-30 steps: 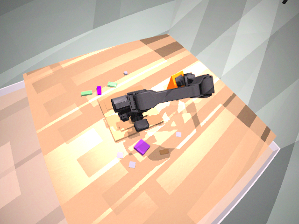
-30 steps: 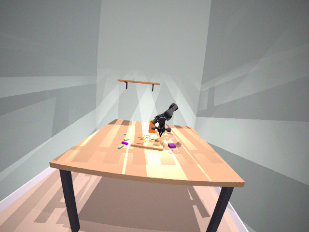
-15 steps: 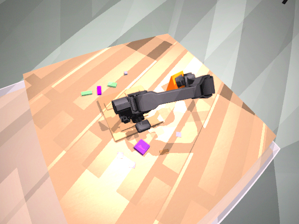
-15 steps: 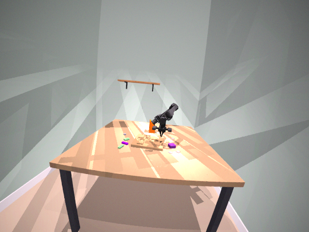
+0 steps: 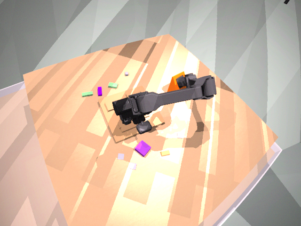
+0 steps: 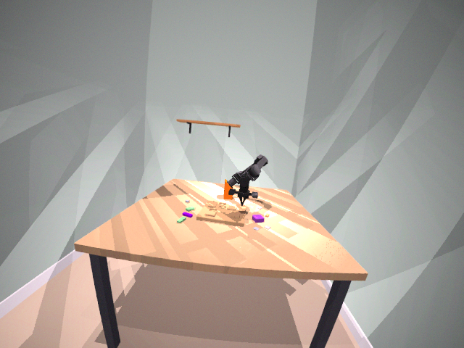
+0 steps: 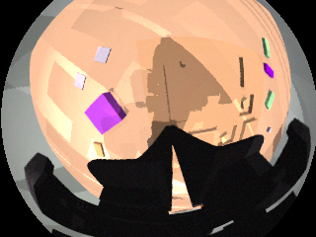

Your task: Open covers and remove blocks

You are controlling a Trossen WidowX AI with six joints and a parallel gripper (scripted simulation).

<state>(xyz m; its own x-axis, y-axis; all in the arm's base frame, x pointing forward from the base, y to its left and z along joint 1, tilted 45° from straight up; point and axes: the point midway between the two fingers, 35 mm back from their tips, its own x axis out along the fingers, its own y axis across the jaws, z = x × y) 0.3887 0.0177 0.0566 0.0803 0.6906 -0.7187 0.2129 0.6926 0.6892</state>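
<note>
The wooden puzzle board (image 5: 111, 121) (image 6: 219, 220) (image 7: 212, 54) lies on the table, partly hidden under the arm in the top view. Its wood-coloured covers blend with it; one cover (image 6: 211, 212) shows at the front left in the exterior view. I cannot tell how far each is open, or whether any well holds a block. My gripper (image 6: 242, 204) (image 7: 170, 129) is shut and empty, pointing down low over the board's right part in the exterior view. A large purple block (image 5: 142, 148) (image 6: 257, 218) (image 7: 104, 114) and a small yellow-orange block (image 5: 165, 153) (image 6: 267, 214) (image 7: 99, 149) lie beside the board.
Two green blocks (image 5: 112, 84) (image 5: 87, 93), a narrow purple block (image 5: 99, 91) (image 7: 268, 70) and a small lilac cube (image 5: 126, 73) lie past the board's other side. Two lilac tiles (image 5: 120, 156) (image 5: 132, 166) lie near the large purple block. An orange upright piece (image 6: 227, 190) stands behind the board.
</note>
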